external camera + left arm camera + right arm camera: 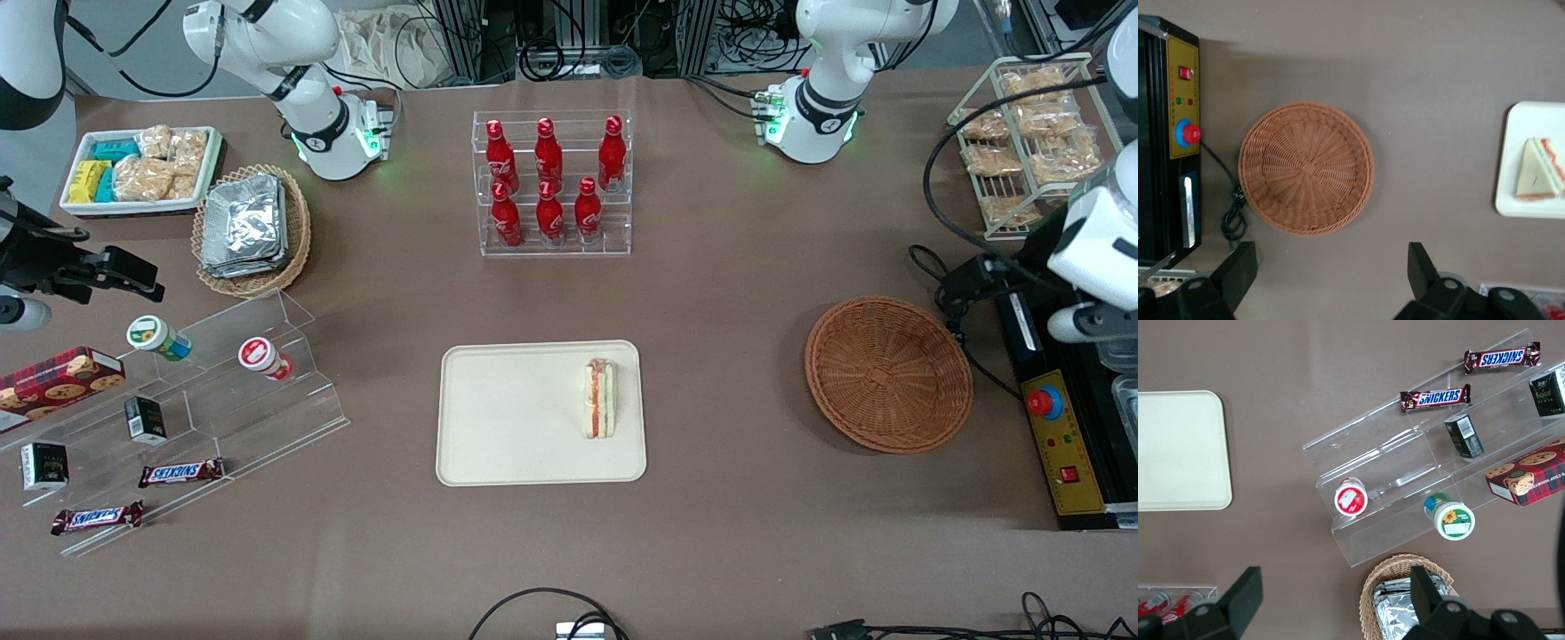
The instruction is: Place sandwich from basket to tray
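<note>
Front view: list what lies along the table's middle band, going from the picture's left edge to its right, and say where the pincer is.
Clear stepped display stand → tray → sandwich → basket → control box. The pincer hangs open above the table beside the basket.

Triangular white-bread sandwich with red-orange and green filling, lying on cream rectangular tray, near the tray's edge facing round reddish-brown wicker basket. Basket upright on the bench, well apart from tray.

Left gripper above the bench beside the basket, jaws spread wide.
</note>
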